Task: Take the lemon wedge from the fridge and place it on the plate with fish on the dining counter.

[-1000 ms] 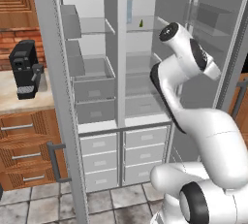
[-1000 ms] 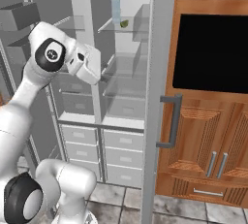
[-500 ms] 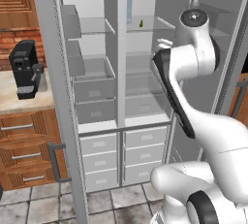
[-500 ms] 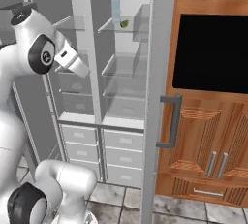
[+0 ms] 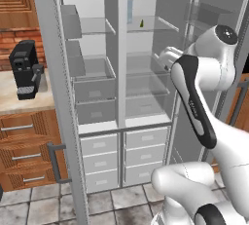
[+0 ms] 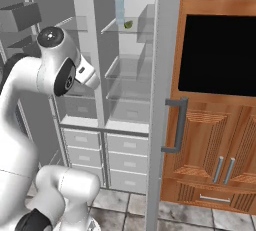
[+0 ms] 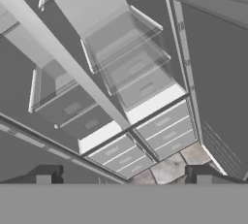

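On the far left, a black coffee machine stands on a marbled worktop over wooden drawers. Next to it the fridge stands with both doors swung wide, its pale shelves and clear drawers stacked above a bank of grey drawers. On the top shelf of the right half, a slim bottle stands upright, and the lemon wedge sits just beside it on its right; the right base view shows the same pair, bottle and small green wedge, high on that shelf. My arm rises in front of the fridge's right side, wrist bent toward the open interior, at or above the height of that top shelf. My gripper has its two dark fingertips spread fully apart with nothing between them, looking over the fridge's shelves and lower drawers. At the far right in the right base view, a black wall oven sits in wood cabinetry
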{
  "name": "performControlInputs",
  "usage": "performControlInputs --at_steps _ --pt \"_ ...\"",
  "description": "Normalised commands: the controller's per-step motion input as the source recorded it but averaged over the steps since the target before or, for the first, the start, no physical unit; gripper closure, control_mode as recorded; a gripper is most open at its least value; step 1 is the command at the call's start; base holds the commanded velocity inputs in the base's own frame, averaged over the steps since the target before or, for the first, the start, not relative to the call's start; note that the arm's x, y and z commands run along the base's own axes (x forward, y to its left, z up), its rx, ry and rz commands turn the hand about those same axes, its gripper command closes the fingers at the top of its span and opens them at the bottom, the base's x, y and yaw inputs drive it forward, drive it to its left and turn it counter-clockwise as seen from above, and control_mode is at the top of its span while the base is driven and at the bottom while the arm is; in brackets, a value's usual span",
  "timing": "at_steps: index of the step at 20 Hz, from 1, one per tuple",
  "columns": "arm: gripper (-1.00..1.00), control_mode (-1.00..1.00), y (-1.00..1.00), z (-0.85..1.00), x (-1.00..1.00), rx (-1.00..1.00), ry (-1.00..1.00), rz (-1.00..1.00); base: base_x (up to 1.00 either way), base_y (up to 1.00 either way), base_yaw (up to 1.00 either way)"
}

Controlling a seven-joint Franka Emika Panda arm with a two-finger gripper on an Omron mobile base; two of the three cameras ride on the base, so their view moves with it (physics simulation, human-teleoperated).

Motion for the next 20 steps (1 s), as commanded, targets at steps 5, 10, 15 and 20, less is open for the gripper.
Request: performControlInputs --at_steps 5,10,15,20 --pt "-1.00 -1.00 -0.07 0.00 0.00 0.00 0.00 0.00 0.00 0.00 0.00" --pt "-1.00 -1.00 0.00 0.00 0.00 0.00 0.00 0.00 0.00 0.00 0.00" --pt "-1.00 -1.00 0.00 0.00 0.00 0.00 0.00 0.00 0.00 0.00 0.00" --pt "-1.00 -1.00 -0.18 0.00 0.00 0.00 0.00 0.00 0.00 0.00 0.00"
